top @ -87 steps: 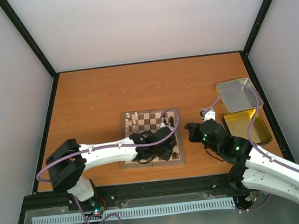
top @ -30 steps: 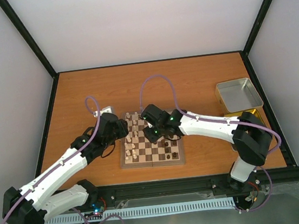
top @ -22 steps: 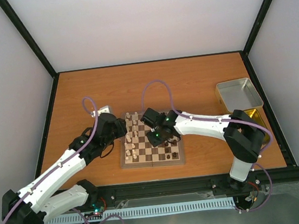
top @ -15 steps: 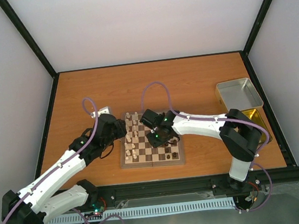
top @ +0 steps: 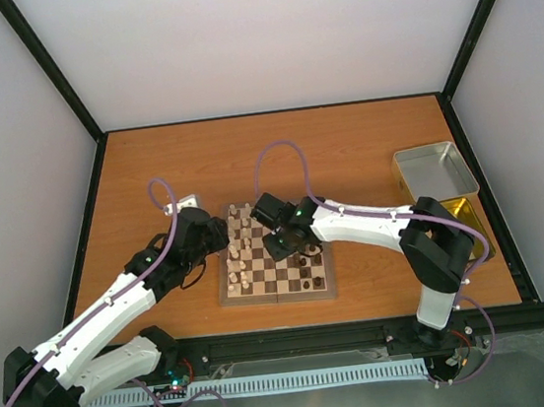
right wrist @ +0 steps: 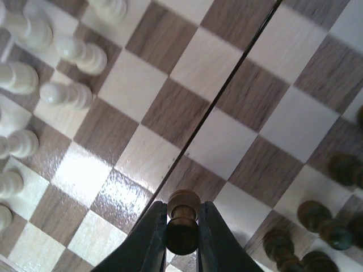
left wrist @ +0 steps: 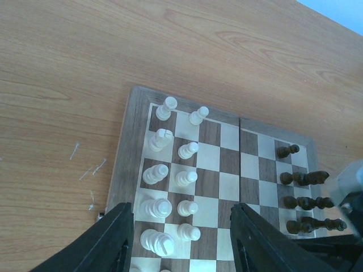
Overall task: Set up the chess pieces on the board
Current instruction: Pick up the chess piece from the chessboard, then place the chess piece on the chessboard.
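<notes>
The board [top: 278,284] lies mid-table, with cream chessmen on its left side and dark chess pieces [top: 305,257] on its right side. My right gripper [top: 279,245] hangs over the board's middle, shut on a dark brown chess piece [right wrist: 182,225] held above the seam [right wrist: 227,90]. More dark pieces [right wrist: 320,225] stand at lower right in the right wrist view. My left gripper [top: 219,238] is open and empty at the board's left edge; its fingers [left wrist: 108,241] frame the cream chessmen [left wrist: 156,208]. Dark pieces [left wrist: 303,178] also show in the left wrist view.
A silver metal tray [top: 434,172] and a gold tray [top: 462,212] sit at the table's right side. Small white scraps [left wrist: 85,170] lie on the wood beside the board.
Since 2.9 s ago both arms have swung: the left off the board to its left edge, the right from the trays onto the board. In the last half second the right gripper shifted slightly towards the far edge.
</notes>
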`<state>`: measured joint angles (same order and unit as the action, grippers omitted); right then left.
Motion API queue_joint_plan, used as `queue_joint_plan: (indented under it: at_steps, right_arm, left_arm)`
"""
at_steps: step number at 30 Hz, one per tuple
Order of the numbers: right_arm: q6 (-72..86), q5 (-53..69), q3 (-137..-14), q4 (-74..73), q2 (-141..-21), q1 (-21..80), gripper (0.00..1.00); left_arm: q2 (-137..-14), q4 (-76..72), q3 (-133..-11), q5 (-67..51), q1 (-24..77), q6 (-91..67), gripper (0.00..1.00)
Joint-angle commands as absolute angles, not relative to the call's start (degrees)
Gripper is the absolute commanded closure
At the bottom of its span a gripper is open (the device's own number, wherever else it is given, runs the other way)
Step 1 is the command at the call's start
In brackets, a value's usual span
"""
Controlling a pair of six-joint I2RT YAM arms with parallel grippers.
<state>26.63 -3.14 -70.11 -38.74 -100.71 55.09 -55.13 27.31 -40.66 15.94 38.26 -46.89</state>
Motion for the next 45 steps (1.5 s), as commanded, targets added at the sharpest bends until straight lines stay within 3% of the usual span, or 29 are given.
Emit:
queue_joint_plan:
  at_steps: [1, 13, 28, 45]
  right_arm:
    - [27.0, -8.0, -73.7, -37.5, -98.0, 52.9, 0.90]
    - [25.3, -7.9, -74.4, -37.8, -99.1, 36.7, 0.89]
    - [23.4, -6.3, -78.3, -39.2, -107.8, 34.3, 0.87]
    - [23.3, -8.9, -79.8, -40.8, -104.4, 34.1, 0.63]
  left_arm:
    - [-54.0, 27.5, -40.2, 16.9, 37.5, -46.9, 0.52]
    - [-54.2, 23.6, -40.8, 12.0, 37.4, -41.4, 0.45]
    - [-57.8, 21.7, -41.2, 10.1, 37.4, -39.6, 0.45]
    - [-58.7, 21.6, -42.1, 10.2, 37.4, -39.5, 0.45]
